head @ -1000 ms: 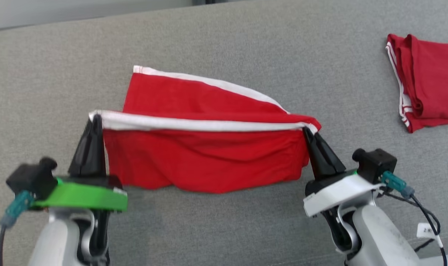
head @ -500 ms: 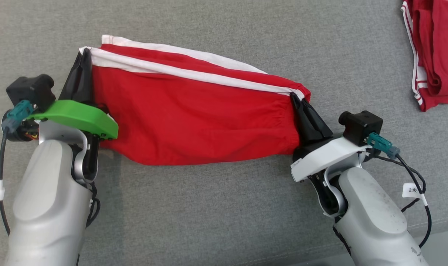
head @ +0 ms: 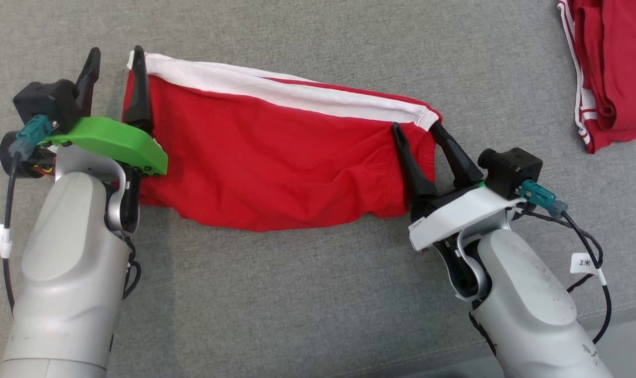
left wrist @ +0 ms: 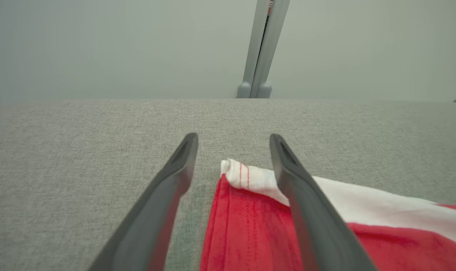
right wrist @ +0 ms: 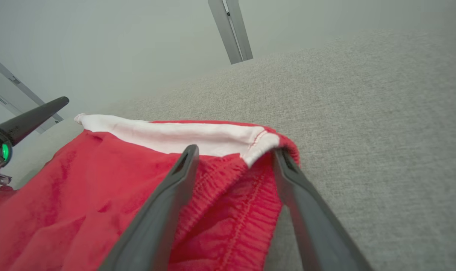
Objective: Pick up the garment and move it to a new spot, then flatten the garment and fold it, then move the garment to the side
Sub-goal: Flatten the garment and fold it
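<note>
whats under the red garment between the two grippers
The red garment lies on the grey fabric surface, visible all around it. The cloth covers the patch beneath, so anything else there is hidden.

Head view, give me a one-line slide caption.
Left end effector and right end effector open at either end of the red garment on grey cloth; a second garment lies upper right.

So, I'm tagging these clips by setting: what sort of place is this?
Probably a lab or test room for cloth folding: a wide grey fabric-covered surface, a bare pale wall with a metal post, and a second red garment lying apart from the red-and-white garment.
</note>
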